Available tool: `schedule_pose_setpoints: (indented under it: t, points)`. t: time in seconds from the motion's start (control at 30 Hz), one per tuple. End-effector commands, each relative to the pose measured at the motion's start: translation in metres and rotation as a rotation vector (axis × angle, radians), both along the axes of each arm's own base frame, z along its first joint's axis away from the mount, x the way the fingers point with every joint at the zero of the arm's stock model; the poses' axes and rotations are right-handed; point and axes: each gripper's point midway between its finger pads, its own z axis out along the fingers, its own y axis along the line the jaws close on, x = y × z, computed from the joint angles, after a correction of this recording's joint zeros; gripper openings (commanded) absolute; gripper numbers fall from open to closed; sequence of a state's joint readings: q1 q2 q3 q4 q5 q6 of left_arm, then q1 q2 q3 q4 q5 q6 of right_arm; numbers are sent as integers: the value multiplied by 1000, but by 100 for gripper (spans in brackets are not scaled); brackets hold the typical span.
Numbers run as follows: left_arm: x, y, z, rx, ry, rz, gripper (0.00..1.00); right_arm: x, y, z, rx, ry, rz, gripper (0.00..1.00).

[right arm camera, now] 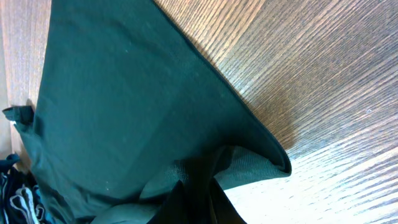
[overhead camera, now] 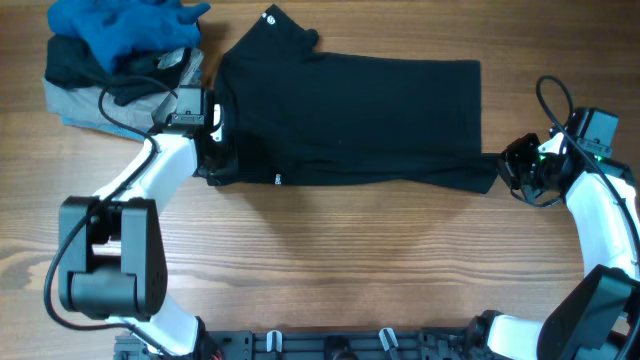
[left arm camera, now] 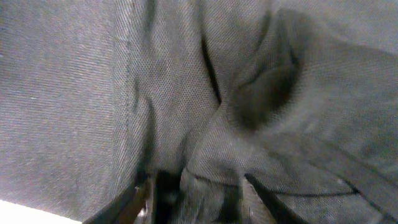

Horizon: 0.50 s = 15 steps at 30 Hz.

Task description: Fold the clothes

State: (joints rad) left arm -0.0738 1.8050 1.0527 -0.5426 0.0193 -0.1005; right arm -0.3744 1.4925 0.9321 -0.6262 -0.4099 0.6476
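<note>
A black shirt (overhead camera: 350,115) lies spread flat across the middle of the table, folded lengthwise. My left gripper (overhead camera: 215,140) is at its left edge and closing on a bunched fold of the black shirt (left arm camera: 205,186). My right gripper (overhead camera: 510,170) is at the shirt's lower right corner and shut on the black shirt (right arm camera: 199,180); the fabric looks dark teal in that view and its corner curls over the fingers.
A pile of clothes sits at the back left: a blue garment (overhead camera: 125,25) on top of black (overhead camera: 70,60) and grey (overhead camera: 90,100) ones. Bare wood table (overhead camera: 330,260) lies in front of the shirt.
</note>
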Motion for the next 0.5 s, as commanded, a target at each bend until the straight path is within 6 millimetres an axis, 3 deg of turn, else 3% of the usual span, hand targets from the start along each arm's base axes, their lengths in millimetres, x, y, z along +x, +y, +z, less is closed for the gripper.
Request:
schedule_pose_setpoints:
  t: [0.0,0.17,0.27,0.37,0.4,0.43,0.47]
  points:
    - [2,2,-5,14,-8,-15,4,6,-5,2,-44,-16,22,10]
    - [10,43,-2,77,-36,144,4,25,13,10,-156,-136,238,11]
    - [9,46,-2,62,-34,155,4,41,9,13,-254,-174,237,16]
    - [10,45,-2,47,-35,178,4,49,6,3,-267,-170,228,21]
    - [10,45,-2,47,-38,178,4,52,6,-4,-267,-166,239,59]
    - [10,45,-2,47,-39,178,4,53,6,-8,-281,-166,266,74]
    - [11,45,-2,46,-41,178,4,50,4,-11,-302,-161,306,79]
